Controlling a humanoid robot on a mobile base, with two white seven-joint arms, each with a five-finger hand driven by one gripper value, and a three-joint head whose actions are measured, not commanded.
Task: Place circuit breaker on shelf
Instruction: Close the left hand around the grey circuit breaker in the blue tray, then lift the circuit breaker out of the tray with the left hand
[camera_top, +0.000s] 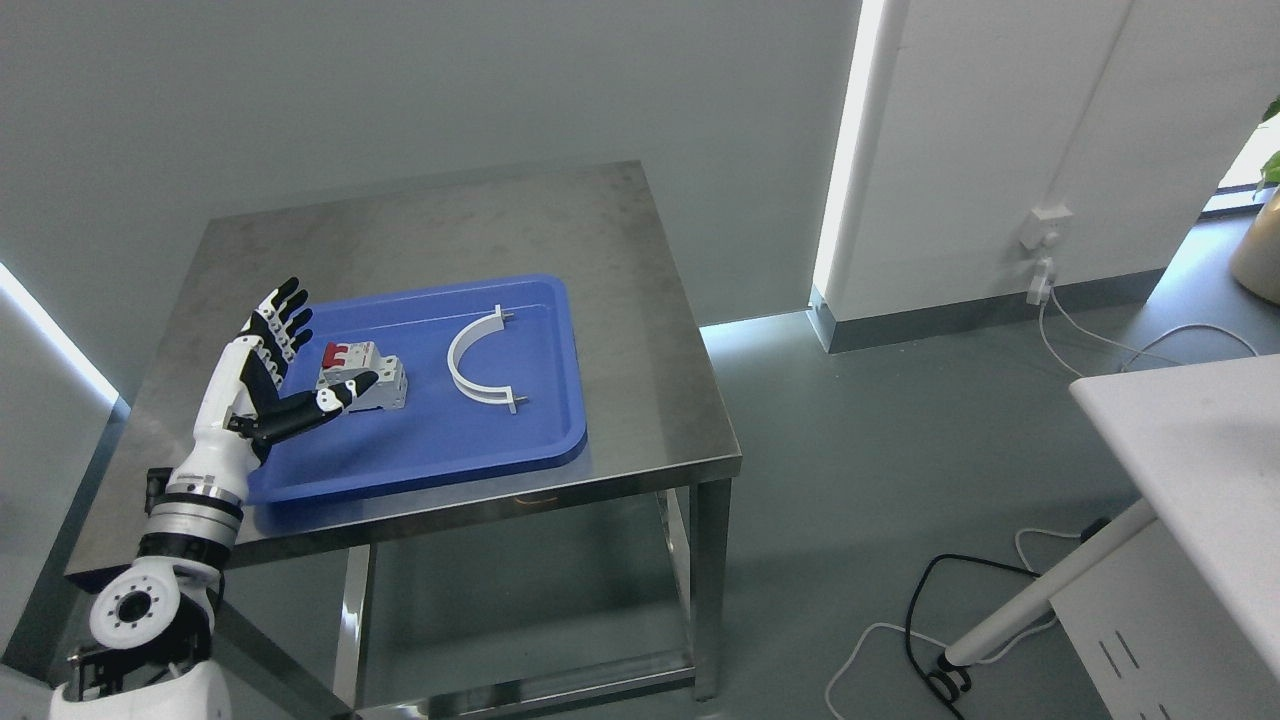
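Circuit breaker lies in a blue tray on the steel table, near the tray's left end. A white curved bracket lies to its right. The left robot hand is beside the breaker, fingers spread, gripping nothing.

Steel surface with lower shelf, against grey wall. Blue tray on surface, front left. White curved bracket lies in tray's right half, stud at each end. White desk at right edge. Wall socket with plug; white and black cables on grey floor. Potted plant far right.
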